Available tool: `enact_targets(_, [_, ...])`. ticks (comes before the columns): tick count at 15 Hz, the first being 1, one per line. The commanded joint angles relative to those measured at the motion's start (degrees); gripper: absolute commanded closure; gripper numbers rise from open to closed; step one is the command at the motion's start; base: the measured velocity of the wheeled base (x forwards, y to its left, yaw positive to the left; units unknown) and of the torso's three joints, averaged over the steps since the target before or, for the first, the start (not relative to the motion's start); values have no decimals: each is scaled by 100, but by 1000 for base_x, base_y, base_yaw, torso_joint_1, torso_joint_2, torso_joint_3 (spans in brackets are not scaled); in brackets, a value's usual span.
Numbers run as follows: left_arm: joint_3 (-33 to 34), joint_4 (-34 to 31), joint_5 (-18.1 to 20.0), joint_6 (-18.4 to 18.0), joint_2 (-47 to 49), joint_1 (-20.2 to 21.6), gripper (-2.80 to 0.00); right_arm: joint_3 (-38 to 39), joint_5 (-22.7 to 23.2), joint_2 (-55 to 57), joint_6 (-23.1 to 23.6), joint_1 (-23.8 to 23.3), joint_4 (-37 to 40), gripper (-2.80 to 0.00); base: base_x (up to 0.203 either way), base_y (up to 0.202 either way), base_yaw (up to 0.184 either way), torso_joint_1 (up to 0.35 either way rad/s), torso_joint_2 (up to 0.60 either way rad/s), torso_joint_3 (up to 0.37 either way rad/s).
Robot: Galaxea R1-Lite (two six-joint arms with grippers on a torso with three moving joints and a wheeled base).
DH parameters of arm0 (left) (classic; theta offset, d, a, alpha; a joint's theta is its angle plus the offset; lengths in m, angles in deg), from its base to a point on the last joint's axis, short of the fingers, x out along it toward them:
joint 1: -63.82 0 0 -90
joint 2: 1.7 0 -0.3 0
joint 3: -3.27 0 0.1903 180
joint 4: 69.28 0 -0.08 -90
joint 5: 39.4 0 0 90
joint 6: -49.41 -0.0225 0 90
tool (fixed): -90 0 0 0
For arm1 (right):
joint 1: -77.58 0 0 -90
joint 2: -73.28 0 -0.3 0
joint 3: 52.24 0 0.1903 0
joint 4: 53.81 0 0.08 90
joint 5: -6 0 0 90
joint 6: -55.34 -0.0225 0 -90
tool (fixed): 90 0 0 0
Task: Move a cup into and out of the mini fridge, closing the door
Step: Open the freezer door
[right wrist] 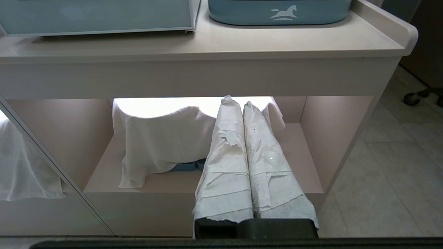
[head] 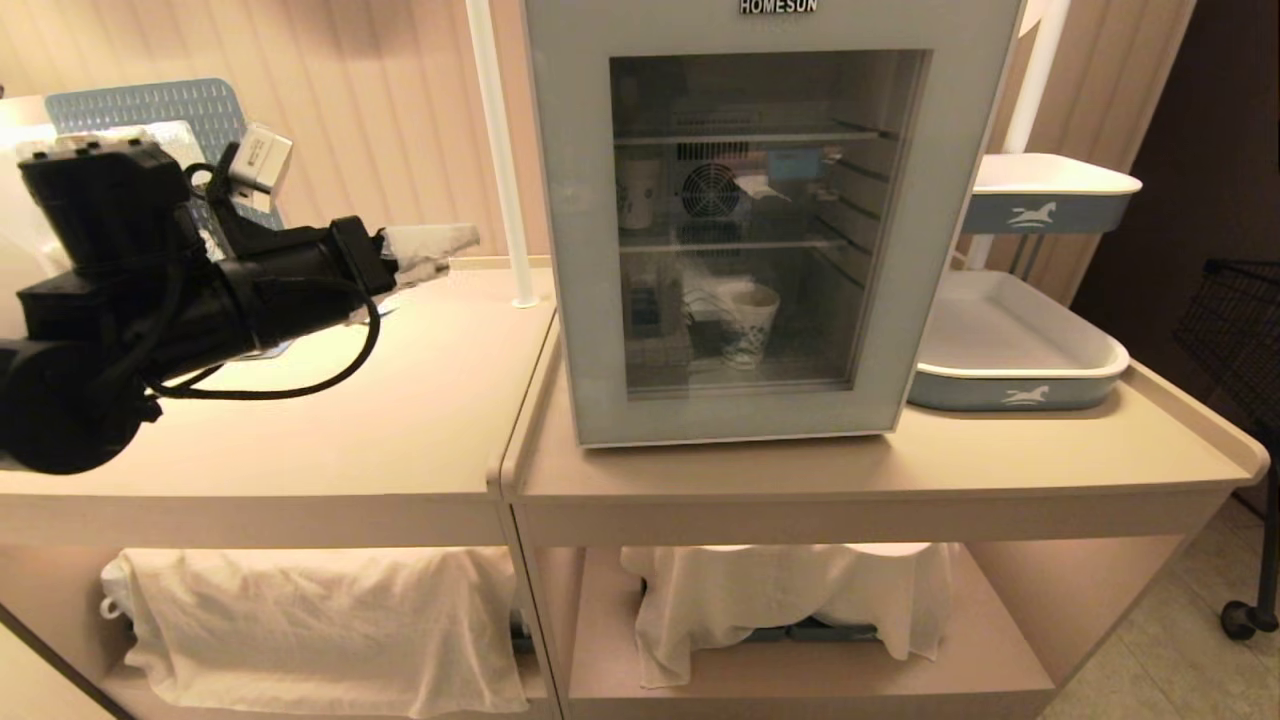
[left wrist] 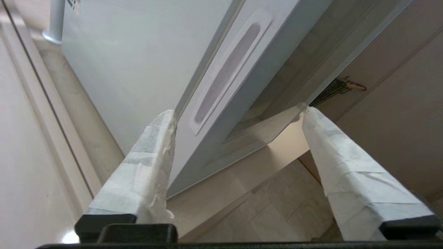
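Observation:
The mini fridge (head: 650,25) stands on the counter with its glass door (head: 580,250) shut. Behind the glass, the cup (head: 752,325) sits upright on the bottom shelf. My left gripper (head: 432,250) hovers over the counter to the left of the fridge, open, with nothing between its paper-wrapped fingers. In the left wrist view the left gripper (left wrist: 238,110) faces the fridge's side wall (left wrist: 131,62) and the door's edge (left wrist: 256,62) with its recessed handle (left wrist: 226,72). My right gripper (right wrist: 237,102) hangs low in front of the counter's lower shelf, shut and empty.
A second pale cup (head: 637,193) stands on the fridge's middle shelf. A white pole (head: 497,150) rises just left of the fridge. Two blue-and-white trays (head: 1010,385) (head: 1050,205) sit to its right. White cloths (head: 320,620) (head: 790,600) cover the lower shelves. A wire basket (head: 1235,310) stands far right.

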State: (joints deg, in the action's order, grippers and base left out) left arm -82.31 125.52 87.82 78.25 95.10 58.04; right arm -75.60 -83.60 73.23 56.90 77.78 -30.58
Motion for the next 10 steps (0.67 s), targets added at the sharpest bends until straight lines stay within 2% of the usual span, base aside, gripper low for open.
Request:
enact_targets(1, [7, -117, 14, -178, 95, -2, -280, 0, 4, 5, -7, -2, -4, 0, 0, 0, 0, 0, 0, 0])
enact_targets(4, [-91, -731, -29, -616, 255, -2, -280, 0, 4, 5, -7, 0, 1, 0, 0, 0, 0, 0, 0, 0])
enact_targets(10, [-674, -860, -248, -740, 816, -43, -280, 0, 4, 5, -5, -2, -1, 0, 0, 0, 0, 0, 0, 0])
